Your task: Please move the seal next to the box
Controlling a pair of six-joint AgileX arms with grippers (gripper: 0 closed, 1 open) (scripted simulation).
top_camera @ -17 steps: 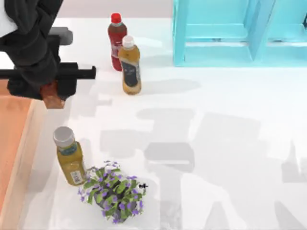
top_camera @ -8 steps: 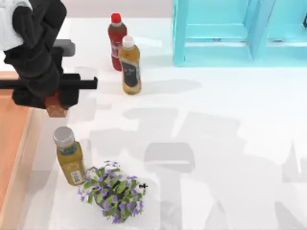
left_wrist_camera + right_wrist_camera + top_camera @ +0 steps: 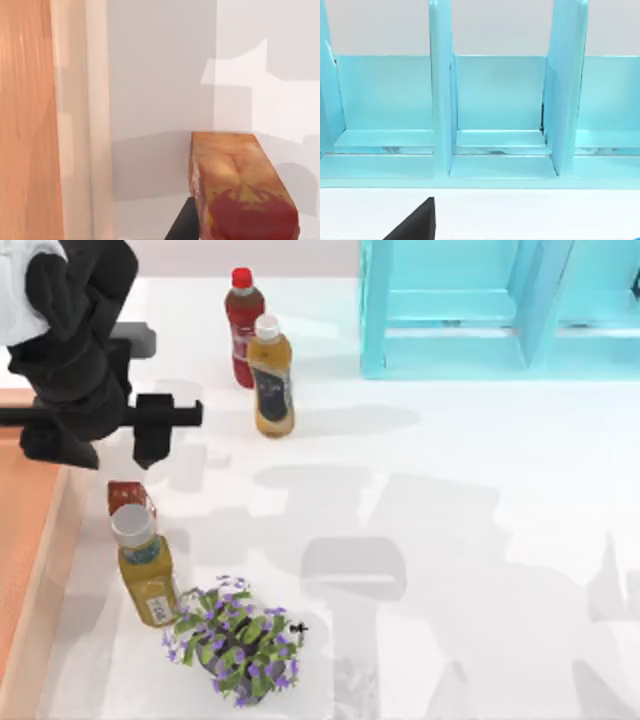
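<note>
Left tool [image 3: 115, 445] hangs over the desk's [image 3: 450, 540] left side, fingers spread apart and gripping nothing, just above the seal [image 3: 130, 496] in the top view. Seal sits on the desk surface, free of the fingers, just beside the box's [image 3: 50, 540] pale rim wall, with a narrow strip of white desk between them. Left wrist view shows the seal [image 3: 240, 185] standing on the desk, its mottled red-brown top face up, and the box rim [image 3: 75, 120] running parallel off to one side. Directly next to the seal in the top view is a yellow bottle with a grey cap [image 3: 142, 565], and past that a purple-flowered plant [image 3: 235, 640]. Right arm is parked facing the turquoise cabinet [image 3: 495, 110]; cannot tell its tool state.
</note>
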